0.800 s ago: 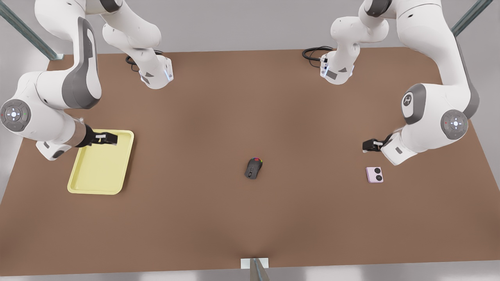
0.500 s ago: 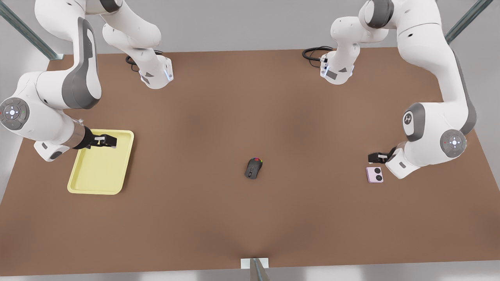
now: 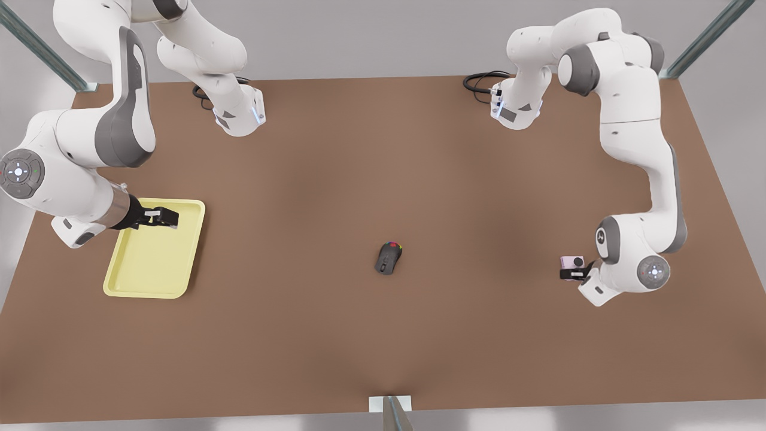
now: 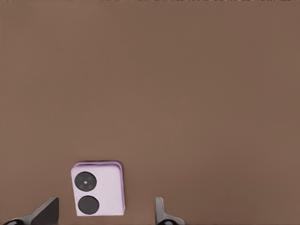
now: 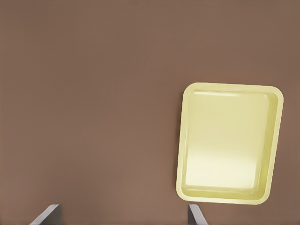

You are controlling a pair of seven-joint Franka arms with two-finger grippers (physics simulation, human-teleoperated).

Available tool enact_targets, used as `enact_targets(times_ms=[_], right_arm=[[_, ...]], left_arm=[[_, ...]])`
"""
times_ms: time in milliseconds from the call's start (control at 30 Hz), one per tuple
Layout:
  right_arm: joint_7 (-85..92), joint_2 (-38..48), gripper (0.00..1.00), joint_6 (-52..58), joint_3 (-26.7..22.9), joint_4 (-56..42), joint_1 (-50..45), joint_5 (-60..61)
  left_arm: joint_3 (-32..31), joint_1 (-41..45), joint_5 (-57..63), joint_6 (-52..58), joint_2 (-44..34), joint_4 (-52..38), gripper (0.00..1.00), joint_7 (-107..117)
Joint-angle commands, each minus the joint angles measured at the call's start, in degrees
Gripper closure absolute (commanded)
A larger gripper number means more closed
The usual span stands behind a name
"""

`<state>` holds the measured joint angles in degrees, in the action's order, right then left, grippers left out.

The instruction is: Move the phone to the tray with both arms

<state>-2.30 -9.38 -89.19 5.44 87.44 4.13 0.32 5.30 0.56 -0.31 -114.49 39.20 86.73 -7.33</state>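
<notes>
With its arm bent low, the left gripper (image 3: 570, 274) hangs directly over the phone (image 3: 571, 261), fingers (image 4: 47, 212) spread wide around it; the phone lies flat on the table (image 3: 383, 335). The right gripper (image 3: 163, 217), also wide open, hovers above the tray (image 3: 134, 286), well apart from the phone.

My left claw (image 3: 568, 274) sits over the near half of the phone (image 3: 571, 261) in the front view, so one black circle is hidden there. In my left wrist view the fingertips (image 4: 47, 211) are in view at the picture's bottom edge, but I cannot see how low they reach beside the phone (image 4: 98, 188). My right claw (image 3: 161, 216) covers part of the tray (image 3: 179, 281), and its height above the tray floor I cannot judge. The mouse (image 3: 388, 257) is small, but its red spot shows clearly in the front view. Only my right arm runs past the front view's far edge.
</notes>
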Motion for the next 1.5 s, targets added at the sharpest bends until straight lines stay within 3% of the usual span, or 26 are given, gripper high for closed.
enact_targets(times_ms=[0, 267, 733, 1467], right_arm=[[-0.2, 0.1, 0.00, 0.0, 0.0, -0.1, 0.0, 0.0], [0.3, 0.0, 0.00, 0.0, 0.0, 0.0, 0.5, 0.0], [0.3, -0.2, 0.00, 0.2, 0.0, 0.0, 0.9, 0.0], [0.4, -0.3, 0.00, 0.2, 0.0, 0.0, 1.0, 0.1]], left_arm=[[0.2, -0.2, 0.3, -5.0, 0.3, 0.1, 0.00, -4.5], [1.8, -0.7, 0.3, -13.4, -2.7, 11.4, 0.00, -7.9], [2.3, -0.8, -0.5, -16.9, 2.3, 10.5, 0.00, -8.3], [2.3, -0.8, -0.9, -16.7, 2.5, 10.6, 0.00, -8.3]])
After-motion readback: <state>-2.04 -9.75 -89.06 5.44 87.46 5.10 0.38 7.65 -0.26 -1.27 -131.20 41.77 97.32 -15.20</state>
